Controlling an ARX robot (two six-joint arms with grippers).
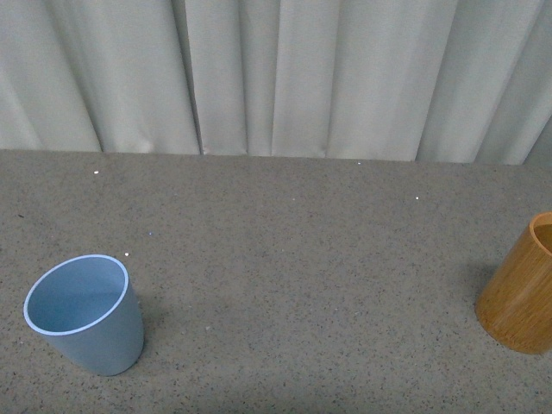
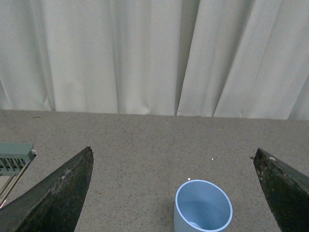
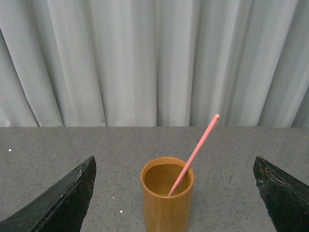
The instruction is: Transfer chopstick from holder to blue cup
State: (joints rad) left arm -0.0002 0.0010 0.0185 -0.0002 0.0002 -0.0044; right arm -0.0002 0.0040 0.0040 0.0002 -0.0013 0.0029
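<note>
The light blue cup [image 1: 84,312] stands upright and empty at the near left of the grey table, also seen in the left wrist view [image 2: 203,207]. My left gripper [image 2: 174,157] is open, its dark fingers [image 2: 58,193] wide apart, with the cup ahead between them. At the right edge of the front view is the orange-brown wooden holder [image 1: 523,289], partly cut off. In the right wrist view the holder [image 3: 167,198] holds one pink chopstick [image 3: 194,154] leaning against its rim. My right gripper [image 3: 174,159] is open, short of the holder. Neither arm shows in the front view.
White pleated curtains [image 1: 276,78] hang behind the table's far edge. A pale green ribbed object [image 2: 14,157] sits at one edge of the left wrist view. Speckled grey tabletop [image 1: 293,276] stretches between cup and holder.
</note>
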